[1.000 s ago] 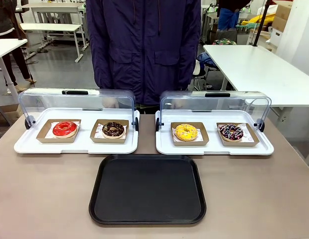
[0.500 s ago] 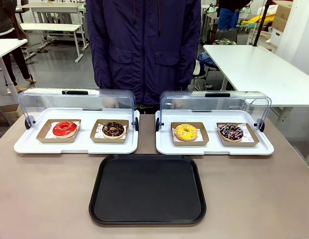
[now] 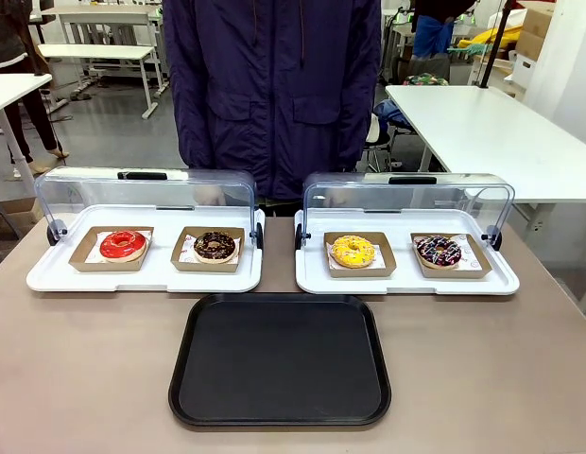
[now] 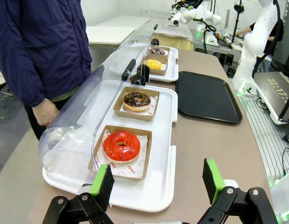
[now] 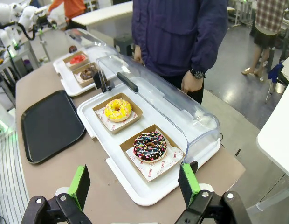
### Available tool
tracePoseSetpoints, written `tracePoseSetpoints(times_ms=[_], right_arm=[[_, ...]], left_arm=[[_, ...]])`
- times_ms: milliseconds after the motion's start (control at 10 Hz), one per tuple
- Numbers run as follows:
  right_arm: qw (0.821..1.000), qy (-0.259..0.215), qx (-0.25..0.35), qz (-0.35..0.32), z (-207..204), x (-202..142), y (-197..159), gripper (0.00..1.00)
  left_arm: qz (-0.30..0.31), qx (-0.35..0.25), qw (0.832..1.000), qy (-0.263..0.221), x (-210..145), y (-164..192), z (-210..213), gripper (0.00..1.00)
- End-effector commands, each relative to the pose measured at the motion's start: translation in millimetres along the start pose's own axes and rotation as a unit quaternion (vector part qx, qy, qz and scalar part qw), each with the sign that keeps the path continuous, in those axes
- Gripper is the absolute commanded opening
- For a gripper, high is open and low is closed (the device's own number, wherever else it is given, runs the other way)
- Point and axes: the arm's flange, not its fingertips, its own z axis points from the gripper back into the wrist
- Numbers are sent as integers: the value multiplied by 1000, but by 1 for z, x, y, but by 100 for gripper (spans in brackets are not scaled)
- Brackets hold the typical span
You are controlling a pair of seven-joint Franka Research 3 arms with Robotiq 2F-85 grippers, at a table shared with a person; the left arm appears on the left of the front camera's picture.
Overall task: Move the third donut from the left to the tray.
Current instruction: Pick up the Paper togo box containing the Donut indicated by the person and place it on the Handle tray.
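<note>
Front view: 3rd donut from the left point(image 3: 353, 251), yellow, sits in its cardboard holder point(image 3: 361, 270) on the right white tray point(image 3: 406, 284); black tray point(image 3: 279, 364) just in front, bare.
Left wrist view: left gripper point(image 4: 158, 183) released, near the red donut point(image 4: 121, 145), well apart from target.
Right wrist view: right gripper point(image 5: 134, 184) released, closer; we'd use it, pinch the holder edge, not icing.

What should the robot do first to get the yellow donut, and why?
Probably reach the right gripper forward toward the yellow donut. Its jaws stand open and hold nothing. The donut sits in its brown holder on the white tray on that arm's side, and the clear lid is tipped back, so nothing covers it. The black tray lies ready in front.
</note>
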Motion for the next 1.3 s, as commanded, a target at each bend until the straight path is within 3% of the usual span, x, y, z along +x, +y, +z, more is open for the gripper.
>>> tracePoseSetpoints(times_ms=[0,1200], right_arm=[[1000,-6,2,3,-1,1,1,100],[1000,-6,2,3,-1,1,1,100]], left_arm=[[0,-2,1000,5,2,-1,-1,100],[0,-2,1000,5,2,-1,-1,100]])
